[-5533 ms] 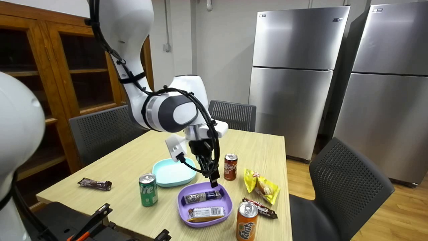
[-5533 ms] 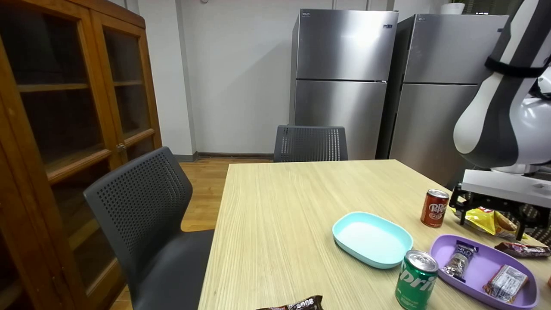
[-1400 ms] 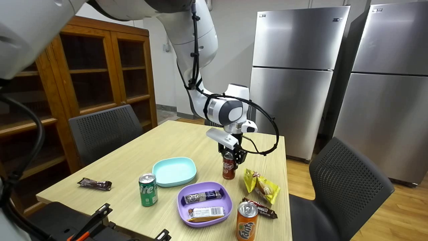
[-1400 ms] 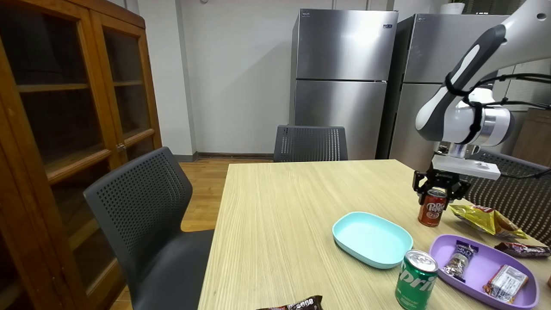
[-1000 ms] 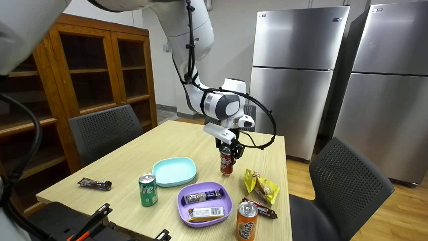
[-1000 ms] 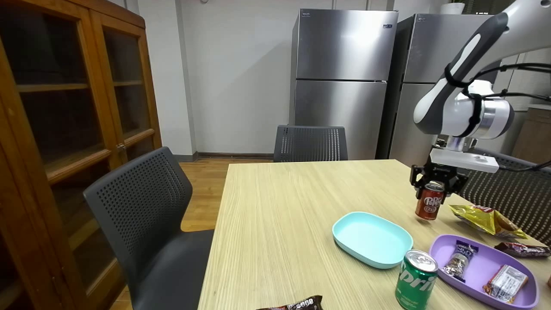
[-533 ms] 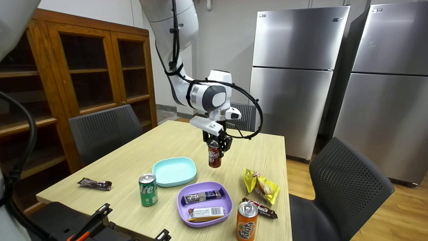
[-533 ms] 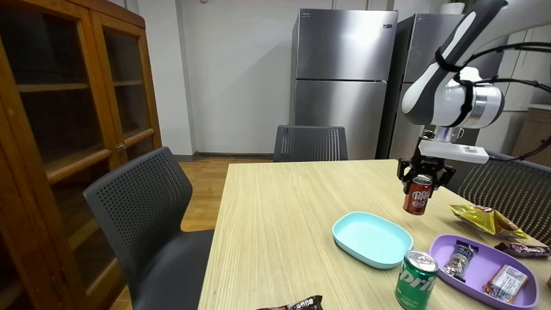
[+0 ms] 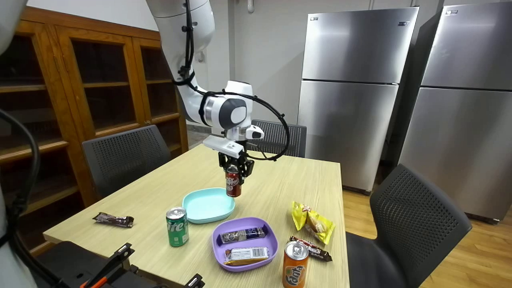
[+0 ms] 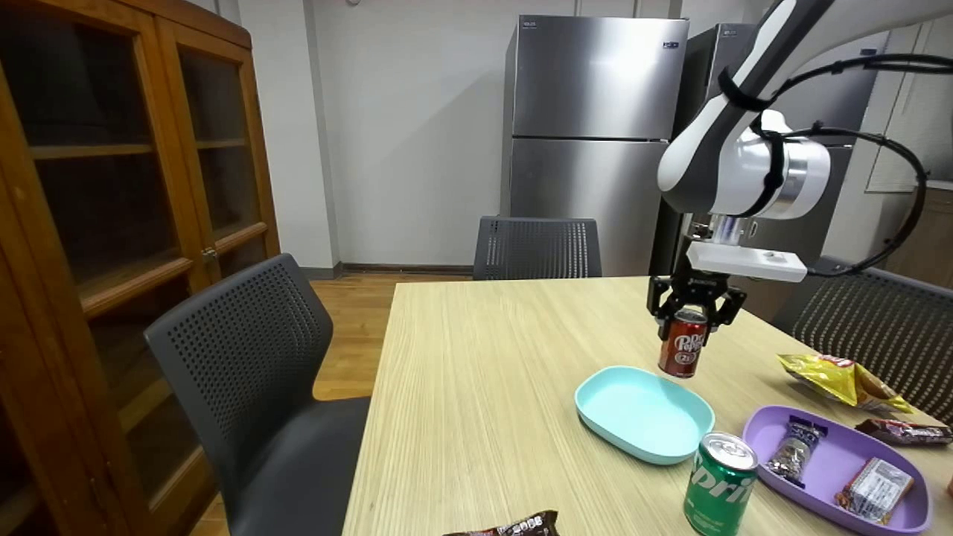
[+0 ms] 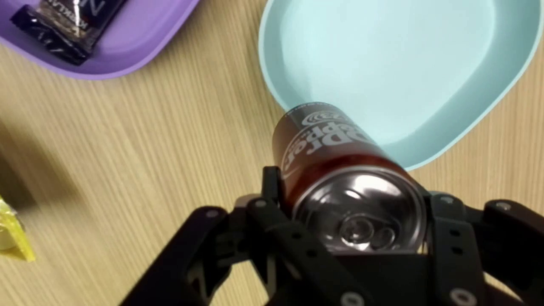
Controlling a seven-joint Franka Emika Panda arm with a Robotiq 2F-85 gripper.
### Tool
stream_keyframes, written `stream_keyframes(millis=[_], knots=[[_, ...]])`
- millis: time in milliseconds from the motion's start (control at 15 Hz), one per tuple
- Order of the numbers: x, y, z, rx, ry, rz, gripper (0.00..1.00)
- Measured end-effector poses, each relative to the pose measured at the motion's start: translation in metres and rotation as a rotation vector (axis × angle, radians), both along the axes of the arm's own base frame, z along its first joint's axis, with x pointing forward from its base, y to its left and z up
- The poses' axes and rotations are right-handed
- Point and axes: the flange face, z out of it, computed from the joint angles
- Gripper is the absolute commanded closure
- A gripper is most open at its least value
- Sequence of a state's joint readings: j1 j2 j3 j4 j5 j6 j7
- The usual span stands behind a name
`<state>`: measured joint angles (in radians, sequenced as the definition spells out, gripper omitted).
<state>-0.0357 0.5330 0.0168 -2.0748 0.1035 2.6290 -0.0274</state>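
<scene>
Follow the surface [image 10: 491, 357] only in part, cut off at the bottom of both exterior views. At upper right of the wrist view, find the turquoise tray [image 11: 382, 63], cropped above; at upper left, just one end of the purple tray [image 11: 136, 34]. By the left edge, catch a scrap of the yellow packet [image 11: 15, 240]. At lower centre, see the tool [image 11: 348, 189], parted to a can's width and clamped on the Dr Pepper can [image 11: 331, 140], overlapping the turquoise tray's rim at mid-frame; cannot see the underside. Inside the purple tray, pick out a blue-ended bar [image 9: 242, 235] and a white-labelled bar [image 9: 248, 253].
</scene>
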Motion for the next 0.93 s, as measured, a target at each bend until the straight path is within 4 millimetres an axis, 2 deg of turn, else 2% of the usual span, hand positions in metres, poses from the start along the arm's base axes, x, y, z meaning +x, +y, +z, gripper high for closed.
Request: stream_keyframes(millis=[267, 533, 733, 933], knots=[[-0.004, 0.035, -0.003, 0.020, 0.009, 0.070, 0.62], [-0.008, 0.060, -0.006, 0.021, 0.014, 0.129, 0.62], [-0.010, 0.073, -0.013, 0.014, 0.024, 0.163, 0.62], [-0.011, 0.075, -0.024, 0.012, 0.037, 0.171, 0.62]])
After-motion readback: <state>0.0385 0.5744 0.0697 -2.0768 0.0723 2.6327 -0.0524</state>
